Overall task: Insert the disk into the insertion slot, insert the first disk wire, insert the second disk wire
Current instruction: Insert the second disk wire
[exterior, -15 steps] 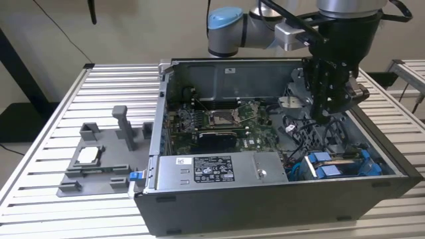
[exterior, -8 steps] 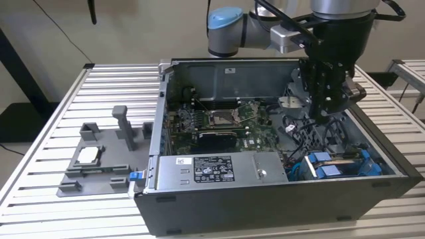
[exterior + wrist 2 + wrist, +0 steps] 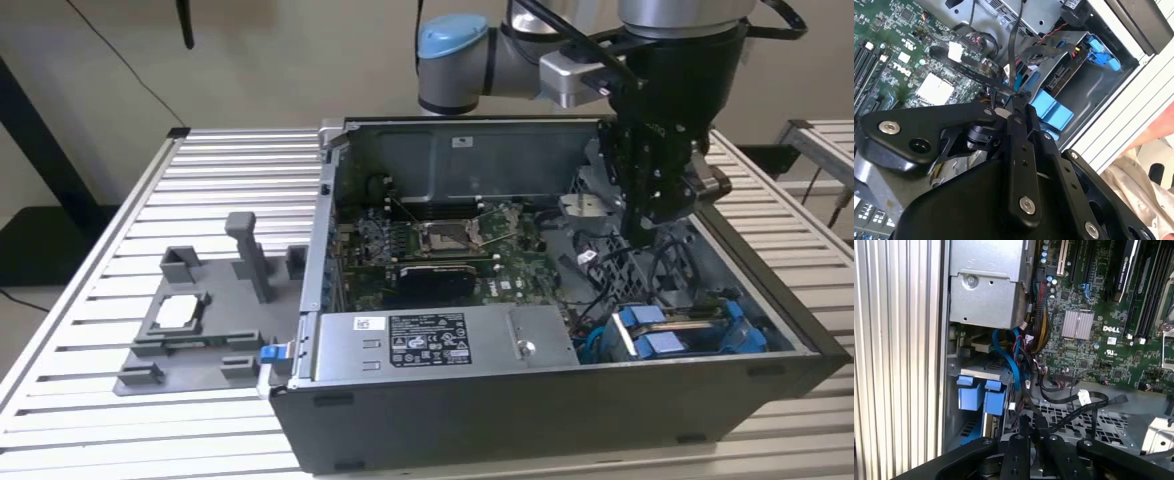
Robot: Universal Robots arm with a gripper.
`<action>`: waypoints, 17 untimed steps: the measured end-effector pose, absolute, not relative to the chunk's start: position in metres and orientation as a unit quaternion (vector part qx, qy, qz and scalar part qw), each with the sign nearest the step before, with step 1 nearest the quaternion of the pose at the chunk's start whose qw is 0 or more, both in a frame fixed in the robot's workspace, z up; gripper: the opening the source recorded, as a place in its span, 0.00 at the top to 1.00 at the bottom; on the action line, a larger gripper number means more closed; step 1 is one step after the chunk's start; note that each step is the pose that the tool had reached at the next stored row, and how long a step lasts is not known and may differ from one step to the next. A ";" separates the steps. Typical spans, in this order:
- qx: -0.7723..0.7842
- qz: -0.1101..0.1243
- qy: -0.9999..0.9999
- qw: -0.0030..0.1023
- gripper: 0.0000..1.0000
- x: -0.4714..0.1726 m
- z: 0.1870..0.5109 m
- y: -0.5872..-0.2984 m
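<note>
Gripper [image 3: 1013,104] clamps a thin black cable [image 3: 1012,50]; just below, blue-framed silver-grey disk [image 3: 681,330] lies in grey metal cage [image 3: 1096,92], tabs nearest the gripper.

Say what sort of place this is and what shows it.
Probably a robotics lab bench for computer assembly: an open black computer case sits on a slatted metal table, and a robot arm reaches into it with its gripper shut on a black wire.

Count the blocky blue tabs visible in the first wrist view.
2. One blue tab sits nearer the ribbed table; the second blue tab is right beside it, by the blue cable. More may be hidden behind cables.
</note>
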State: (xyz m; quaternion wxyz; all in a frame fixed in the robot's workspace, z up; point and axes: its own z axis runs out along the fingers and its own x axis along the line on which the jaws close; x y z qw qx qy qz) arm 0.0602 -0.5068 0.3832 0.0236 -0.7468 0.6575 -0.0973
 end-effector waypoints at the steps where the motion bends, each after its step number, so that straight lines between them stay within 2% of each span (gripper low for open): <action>1: -0.747 -0.097 0.657 0.024 0.83 0.060 0.383 -0.507; 9: -0.747 -0.098 0.657 0.023 0.84 0.061 0.383 -0.508; 17: -0.748 -0.093 0.657 0.019 0.84 0.068 0.382 -0.524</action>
